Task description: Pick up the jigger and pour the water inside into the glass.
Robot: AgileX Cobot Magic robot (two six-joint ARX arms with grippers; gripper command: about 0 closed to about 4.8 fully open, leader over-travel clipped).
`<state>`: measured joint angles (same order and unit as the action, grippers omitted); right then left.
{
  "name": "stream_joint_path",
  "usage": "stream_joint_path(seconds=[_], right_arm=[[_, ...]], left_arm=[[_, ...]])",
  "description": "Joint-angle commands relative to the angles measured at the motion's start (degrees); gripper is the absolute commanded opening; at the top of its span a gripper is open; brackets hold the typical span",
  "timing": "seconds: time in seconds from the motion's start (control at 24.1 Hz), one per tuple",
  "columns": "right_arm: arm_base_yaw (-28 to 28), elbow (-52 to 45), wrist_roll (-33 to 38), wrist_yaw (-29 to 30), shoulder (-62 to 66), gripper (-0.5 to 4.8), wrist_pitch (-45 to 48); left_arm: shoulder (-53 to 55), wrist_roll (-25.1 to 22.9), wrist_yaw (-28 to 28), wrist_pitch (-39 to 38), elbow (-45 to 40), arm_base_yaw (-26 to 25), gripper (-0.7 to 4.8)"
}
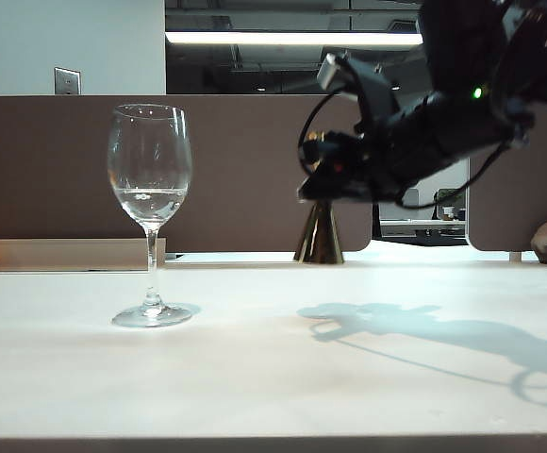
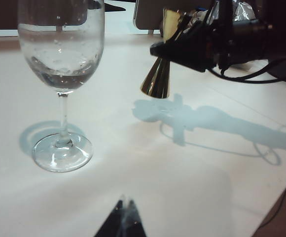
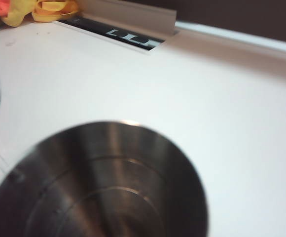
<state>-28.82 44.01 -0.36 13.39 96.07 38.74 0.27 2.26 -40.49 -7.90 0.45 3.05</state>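
The jigger [image 1: 320, 234] is held upright at its waist by the right gripper [image 1: 323, 160], fingers closed on it, apparently lifted off the tabletop [image 1: 273, 359] right of the glass [image 1: 150, 212], which already holds water [image 1: 149, 202]. The left gripper [image 2: 123, 222] is parked near, seemingly closed and empty.

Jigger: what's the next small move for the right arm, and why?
Probably lower the jigger onto the table and release. The right gripper's fingers hold it at the waist, off the table beside the glass, which already holds water; the jigger's cup shows none. The left gripper sits low, away.
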Motion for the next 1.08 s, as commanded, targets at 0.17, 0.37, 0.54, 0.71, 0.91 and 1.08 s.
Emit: stream_joint_path(seconds=[0.17, 0.37, 0.54, 0.71, 0.91, 1.08], right_arm=[[-0.33, 0.15, 2.25, 0.52, 3.04, -0.01, 3.50], [-0.35, 0.09, 2.27, 0.50, 5.90, -0.01, 3.52], [-0.37, 0.00, 2.25, 0.46, 7.13, -0.01, 3.56], [-0.52, -0.04, 2.25, 0.48, 8.66, -0.01, 3.52], [-0.76, -0.92, 2.25, 0.46, 9.35, 1.11, 3.50], [-0.94, -0.98, 2.25, 0.52, 9.35, 1.20, 3.43]], left_arm=[[0.07, -0.15, -0.26, -0.17, 0.04, -0.07, -0.05], [0.07, -0.15, -0.26, -0.17, 0.04, -0.07, -0.05], [0.07, -0.15, -0.24, -0.17, 0.04, -0.09, -0.05], [0.07, -0.13, -0.26, -0.17, 0.04, -0.07, -0.05], [0.04, -0.15, -0.26, -0.17, 0.04, -0.09, -0.05], [0.07, -0.15, -0.26, -0.17, 0.04, -0.09, -0.05]])
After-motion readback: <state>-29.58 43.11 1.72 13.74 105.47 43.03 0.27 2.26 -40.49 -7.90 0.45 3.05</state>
